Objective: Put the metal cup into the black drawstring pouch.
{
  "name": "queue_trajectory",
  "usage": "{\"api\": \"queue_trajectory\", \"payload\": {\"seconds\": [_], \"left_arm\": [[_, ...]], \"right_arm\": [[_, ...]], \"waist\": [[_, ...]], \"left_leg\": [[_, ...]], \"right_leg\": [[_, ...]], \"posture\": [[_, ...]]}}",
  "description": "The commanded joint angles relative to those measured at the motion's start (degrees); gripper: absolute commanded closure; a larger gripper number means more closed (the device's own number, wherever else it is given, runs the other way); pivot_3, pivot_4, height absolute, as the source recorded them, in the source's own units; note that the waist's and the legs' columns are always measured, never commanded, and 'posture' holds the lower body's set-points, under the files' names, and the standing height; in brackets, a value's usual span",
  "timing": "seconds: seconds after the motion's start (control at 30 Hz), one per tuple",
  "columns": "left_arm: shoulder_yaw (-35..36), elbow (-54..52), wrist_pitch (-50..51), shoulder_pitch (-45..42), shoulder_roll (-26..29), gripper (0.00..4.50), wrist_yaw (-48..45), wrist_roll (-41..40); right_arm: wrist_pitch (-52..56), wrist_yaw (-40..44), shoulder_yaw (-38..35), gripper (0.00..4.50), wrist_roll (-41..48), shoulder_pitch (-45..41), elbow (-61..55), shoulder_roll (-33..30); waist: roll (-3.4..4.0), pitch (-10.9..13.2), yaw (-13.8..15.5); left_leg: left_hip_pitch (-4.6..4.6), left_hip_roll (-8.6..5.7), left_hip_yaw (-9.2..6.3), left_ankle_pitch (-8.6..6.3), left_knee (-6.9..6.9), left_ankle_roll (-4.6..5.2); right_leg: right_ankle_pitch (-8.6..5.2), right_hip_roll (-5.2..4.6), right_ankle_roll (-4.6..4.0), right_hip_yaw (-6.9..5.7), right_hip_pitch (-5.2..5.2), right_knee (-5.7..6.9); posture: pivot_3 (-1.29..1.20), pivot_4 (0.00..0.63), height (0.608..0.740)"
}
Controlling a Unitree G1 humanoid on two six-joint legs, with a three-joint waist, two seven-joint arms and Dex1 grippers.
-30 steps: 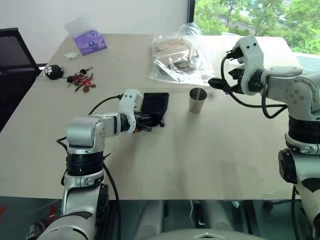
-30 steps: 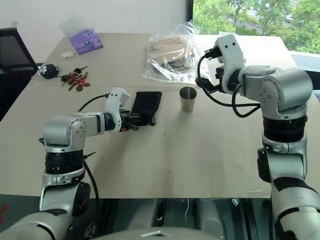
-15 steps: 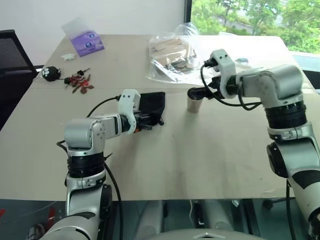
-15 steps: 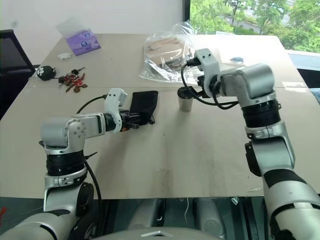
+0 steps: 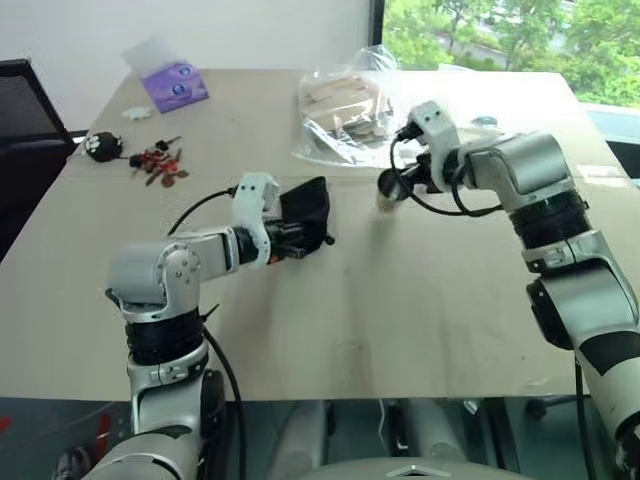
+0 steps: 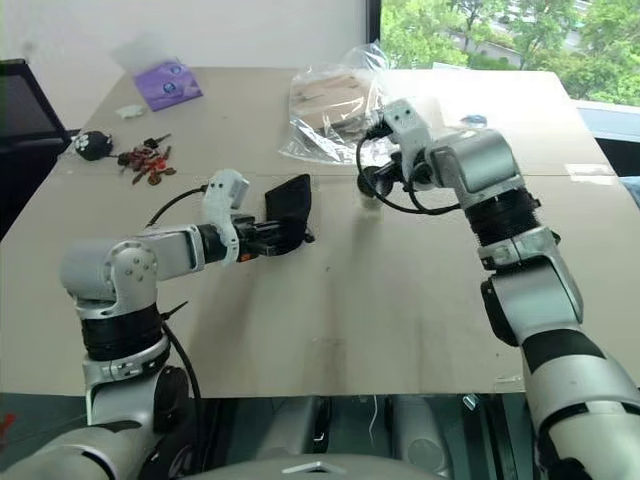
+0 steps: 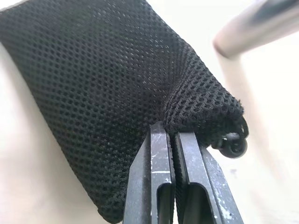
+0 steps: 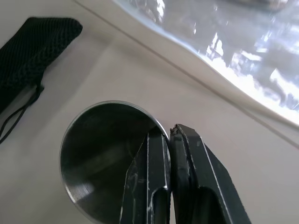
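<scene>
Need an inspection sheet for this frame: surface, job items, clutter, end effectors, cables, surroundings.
Surface: beige table, bare in front.
Job's things: metal cup upright; black pouch raised at its mouth.
Clutter: clear plastic bag, purple packet, black plush toy, small red bits.
End effectors: left end effector shut on the pouch's mouth edge; right end effector shut on the cup's rim.
Cables: black leads looping at both wrists.
Surroundings: black chair, window with trees.
</scene>
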Motion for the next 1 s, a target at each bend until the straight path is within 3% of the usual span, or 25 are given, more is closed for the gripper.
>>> {"api": "queue_trajectory", "payload": {"seconds": [0.03, 0.23, 0.4, 0.47, 0.67, 0.87, 1.0], "left_arm": [[4.33, 2.83, 3.94, -3.36, -0.42, 4.50, 1.12, -1.48], [2.08, 9.00, 3.81, -6.79, -0.79, 4.50, 2.82, -1.72], [3.49, 20.55, 4.02, -13.34, -5.50, 4.50, 4.56, -1.80], [-1.07, 23.52, 3.49, -16.03, -5.18, 4.50, 2.61, -2.34], [-17.52, 33.56, -4.47, -24.34, -1.37, 4.50, -5.91, -0.43], [-25.80, 49.45, -5.08, -33.93, -0.20, 4.50, -15.90, -0.06], [-29.67, 56.80, -6.50, -38.48, -0.82, 4.50, -21.06, 1.22]], "right_arm": [[0.61, 0.04, -7.73, 4.47, 4.36, 10.58, -18.69, -2.18], [5.68, -3.49, -18.76, 4.47, 10.44, 31.46, -47.76, -3.09], [4.21, -6.72, -28.77, 4.47, 17.25, 47.93, -64.40, 4.30], [1.48, -7.62, -28.43, 4.47, 18.41, 52.65, -68.07, 6.89], [-10.43, -11.89, -19.18, 4.47, 13.09, 59.73, -66.69, 12.35], [-28.69, -10.52, -12.50, 4.47, 8.49, 60.05, -52.88, 18.30], [-37.02, -10.06, -12.47, 4.47, 9.68, 58.53, -45.62, 23.26]], "waist": [[0.00, 0.00, 0.33], [0.01, 0.01, 1.07], [0.01, 0.01, 1.16], [0.01, 0.01, 1.10], [0.04, 0.03, 0.12], [0.05, 0.03, -0.48], [0.06, 0.05, -0.55]], "left_leg": [[-0.02, 0.01, -0.06, -0.01, 0.03, 0.00], [-0.14, -0.04, -0.08, -0.01, -0.08, 0.00], [-0.04, -0.02, -0.06, -0.01, 0.02, -0.01], [-0.03, -0.05, -0.07, -0.01, 0.02, 0.00], [0.15, -0.08, 0.14, 0.01, 0.05, -0.02], [0.17, -0.16, 0.21, 0.02, 0.06, -0.05], [0.12, -0.13, 0.20, 0.02, 0.04, -0.05]], "right_leg": [[0.00, 0.01, 0.00, -0.06, 0.03, -0.04], [0.00, -0.06, 0.01, -0.04, -0.06, -0.11], [0.00, 0.01, 0.01, -0.05, 0.02, -0.02], [0.00, 0.03, 0.01, -0.08, 0.04, 0.00], [-0.01, 0.09, 0.02, 0.16, 0.01, 0.20], [-0.01, 0.16, 0.03, 0.20, -0.01, 0.22], [-0.02, 0.20, 0.02, 0.20, -0.09, 0.23]], "posture": [[0.00, 0.150, 0.740], [0.00, 0.150, 0.740], [0.00, 0.150, 0.740], [0.00, 0.150, 0.740], [0.00, 0.150, 0.740], [0.00, 0.150, 0.740], [0.00, 0.150, 0.740]]}}
